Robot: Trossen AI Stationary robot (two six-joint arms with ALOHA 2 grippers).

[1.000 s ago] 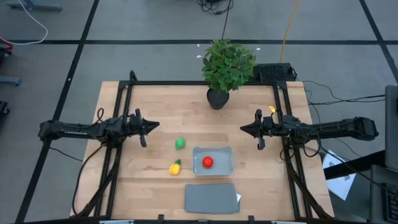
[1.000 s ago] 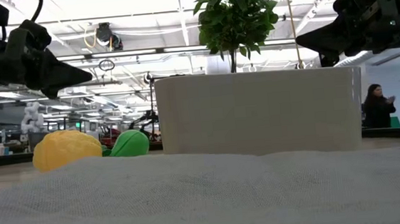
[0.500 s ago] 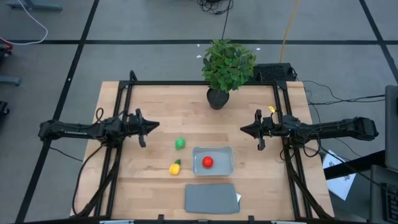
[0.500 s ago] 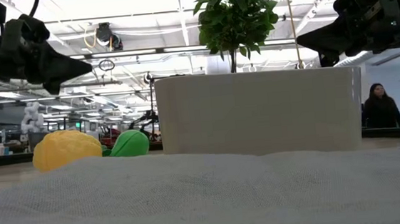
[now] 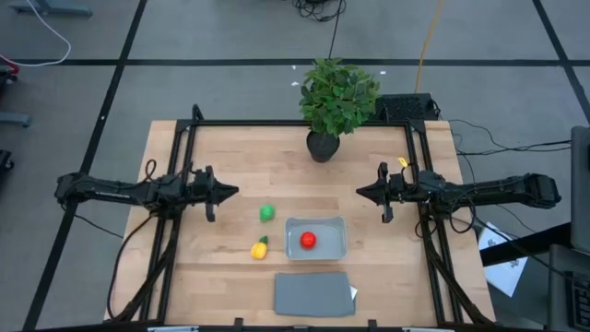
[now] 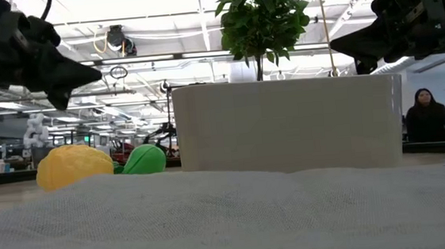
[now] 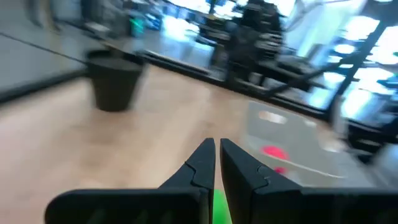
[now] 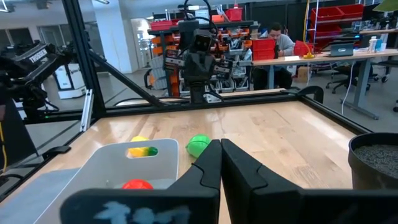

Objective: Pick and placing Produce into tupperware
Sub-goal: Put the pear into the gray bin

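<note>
- Translucent grey-blue tupperware point(image 5: 315, 238) sits on the wooden table point(image 5: 230, 157), toward the front and right of centre, with the round red produce piece point(image 5: 308, 241) lying inside it.
- Round green produce piece point(image 5: 266, 213) lies on the table just beyond the tupperware's left corner, apart from it.
- Yellow produce piece with a green tip point(image 5: 260, 248) lies on the table just left of the tupperware, not touching it.
- Flat dark grey folded cloth lies at the front table edge, just before the tupperware.
- Potted plant point(image 5: 336, 100) stands at the far table edge.
- Left gripper point(image 5: 231, 192) hovers over the left part of the table, pointing toward the green piece; its fingers are pressed together and hold nothing.
- Right gripper point(image 5: 361, 192) hovers over the right part of the table, fingers pressed together, holding nothing.
- A person point(image 6: 428, 116) is visible in the room behind the table.
</note>
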